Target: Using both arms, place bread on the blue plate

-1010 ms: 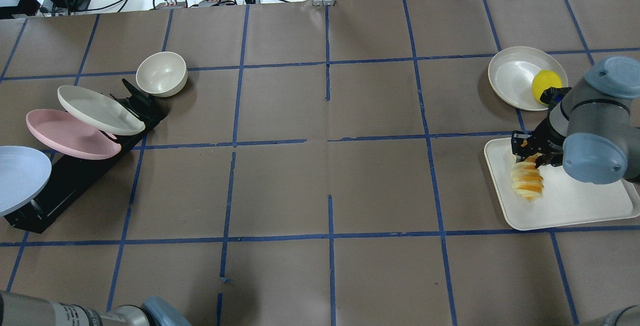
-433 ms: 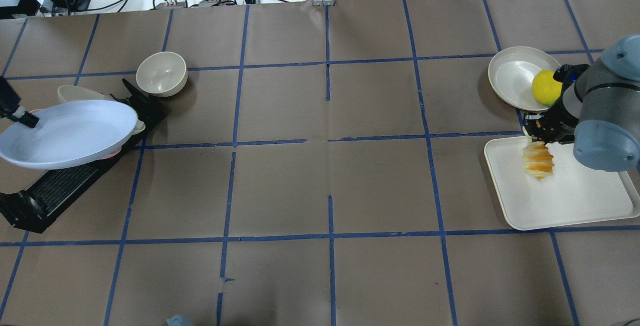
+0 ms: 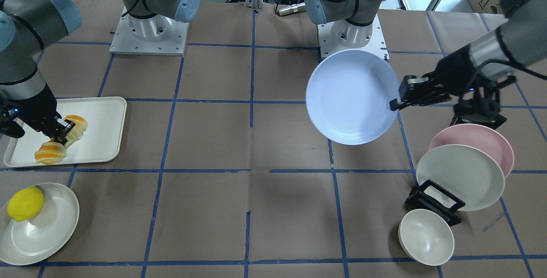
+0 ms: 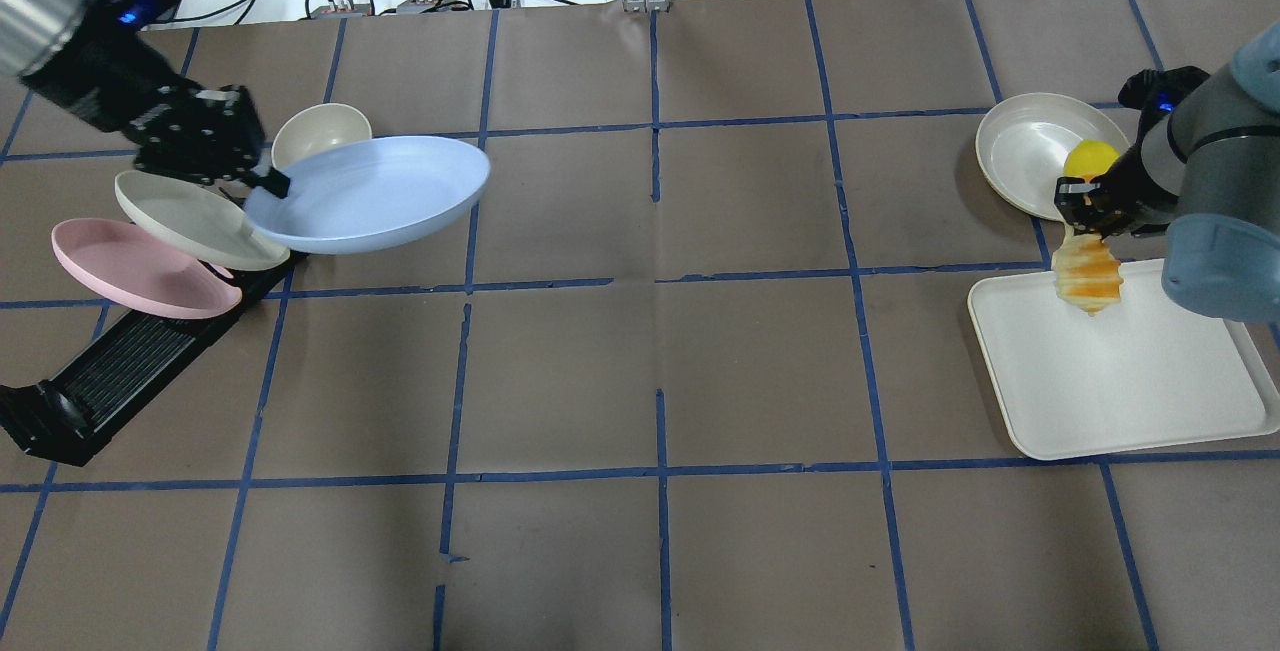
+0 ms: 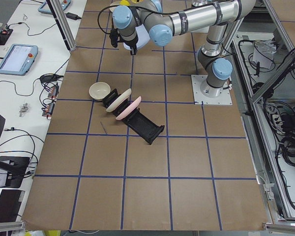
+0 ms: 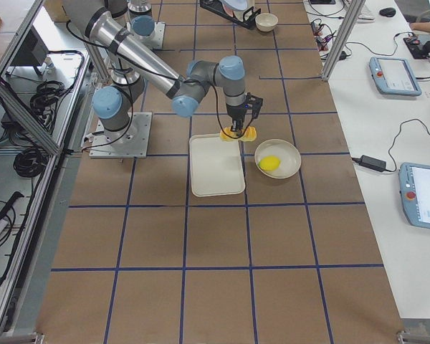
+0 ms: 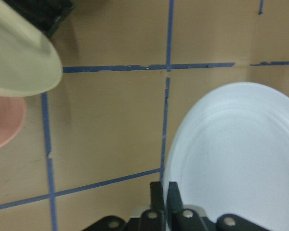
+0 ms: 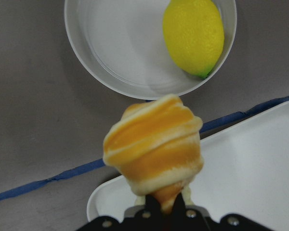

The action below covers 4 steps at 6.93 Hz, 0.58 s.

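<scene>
One brown blue-taped table (image 4: 760,361), left claw (image 4: 270,182) clamping blue plate (image 4: 385,196), right claw (image 4: 1080,226) clamping bread (image 4: 1086,281).

Overhead: blue plate (image 4: 370,193) is covering the near side of the cream bowl (image 4: 318,121). Right gripper (image 4: 1083,219) is masking part of the lemon (image 4: 1090,157).

Left wrist view: frame edges are cutting off the blue plate, pink plate (image 7: 4,122) and cream plate (image 7: 19,57).

Right wrist view: right gripper is hiding the held end of the bread (image 8: 154,149). Tray (image 8: 250,163) is running off frame.

Left side view: left arm (image 5: 187,19) is blocking most of the blue plate.
</scene>
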{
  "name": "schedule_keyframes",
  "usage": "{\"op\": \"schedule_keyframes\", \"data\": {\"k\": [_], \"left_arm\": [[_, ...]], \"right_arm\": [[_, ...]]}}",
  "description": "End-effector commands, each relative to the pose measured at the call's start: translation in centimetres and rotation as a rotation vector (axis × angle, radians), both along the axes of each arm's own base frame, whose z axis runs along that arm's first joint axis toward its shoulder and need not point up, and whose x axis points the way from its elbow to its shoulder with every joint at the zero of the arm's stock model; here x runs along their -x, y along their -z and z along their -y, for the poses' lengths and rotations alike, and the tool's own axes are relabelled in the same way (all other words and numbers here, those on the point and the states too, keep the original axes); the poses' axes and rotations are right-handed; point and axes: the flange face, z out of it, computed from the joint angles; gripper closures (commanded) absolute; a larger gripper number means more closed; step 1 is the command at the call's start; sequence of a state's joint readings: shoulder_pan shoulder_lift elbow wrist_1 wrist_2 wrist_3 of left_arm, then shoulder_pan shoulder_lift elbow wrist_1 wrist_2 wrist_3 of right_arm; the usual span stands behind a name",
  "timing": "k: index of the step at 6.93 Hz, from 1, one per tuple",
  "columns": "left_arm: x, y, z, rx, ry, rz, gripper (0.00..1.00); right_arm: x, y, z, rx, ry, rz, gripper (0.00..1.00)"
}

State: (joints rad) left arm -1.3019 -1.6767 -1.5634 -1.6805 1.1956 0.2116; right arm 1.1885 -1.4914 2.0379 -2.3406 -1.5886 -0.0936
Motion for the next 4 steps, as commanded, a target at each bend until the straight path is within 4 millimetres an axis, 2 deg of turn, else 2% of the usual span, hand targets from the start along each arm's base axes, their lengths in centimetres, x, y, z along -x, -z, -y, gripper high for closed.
{"op": "schedule_keyframes", "data": {"k": [1, 2, 3, 4], "left_arm": [[12.7, 2.8, 0.0, 0.063, -0.121, 0.035, 0.97], [16.8, 4.7, -0.8, 0.1, -0.102, 0.031, 0.97], [19.8, 7.7, -2.4, 0.122, -0.067, 0.034, 0.97], [20.5, 10.2, -3.6, 0.17, -0.093, 0.023, 0.97]], "right_arm": [[-7.1, -5.7, 1.0, 0.024, -0.15, -0.007, 0.92], [-10.9, -8.3, 2.8, -0.018, -0.233, 0.006, 0.92], [-14.7, -8.9, 4.5, -0.068, -0.309, 0.023, 0.92], [-18.7, -9.7, 6.1, -0.106, -0.381, 0.03, 0.92]]}}
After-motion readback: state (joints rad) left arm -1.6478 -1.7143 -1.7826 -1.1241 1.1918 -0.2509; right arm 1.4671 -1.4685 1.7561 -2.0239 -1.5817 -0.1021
